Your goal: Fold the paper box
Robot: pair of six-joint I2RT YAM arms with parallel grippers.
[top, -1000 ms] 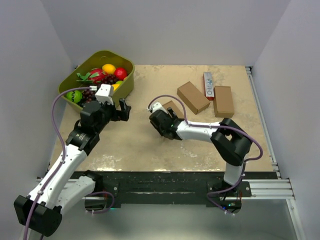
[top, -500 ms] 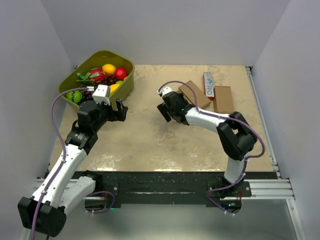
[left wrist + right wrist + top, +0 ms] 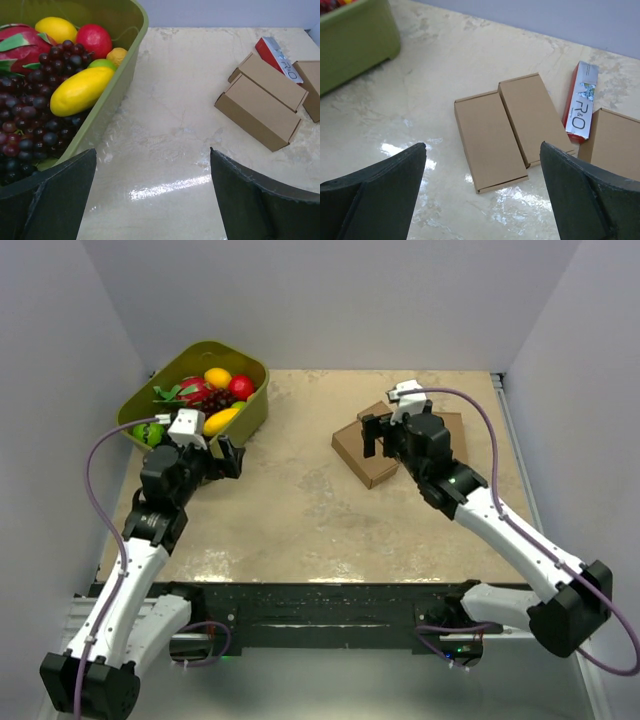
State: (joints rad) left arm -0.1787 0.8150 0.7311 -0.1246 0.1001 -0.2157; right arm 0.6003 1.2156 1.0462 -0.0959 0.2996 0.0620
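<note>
Both the left gripper (image 3: 152,195) and right gripper (image 3: 482,150) hang open, empty, the latter above the shallow brown corrugated-cardboard paper box (image 3: 487,140) lying shut toward the mottled beige table's (image 3: 300,525) far right corner; folding looks done, so withdrawing seems next

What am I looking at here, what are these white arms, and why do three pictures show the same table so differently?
These are two robot arms, each ending in a two-finger gripper. One picture looks down from above; the other two come from cameras on the wrists, so the dark shapes at their bottom corners are that gripper's own fingers. On the table lie a green tub of fruit, the paper box, closed, two more brown boxes and a white-and-red carton. The left gripper and right gripper are both open, holding nothing.
</note>
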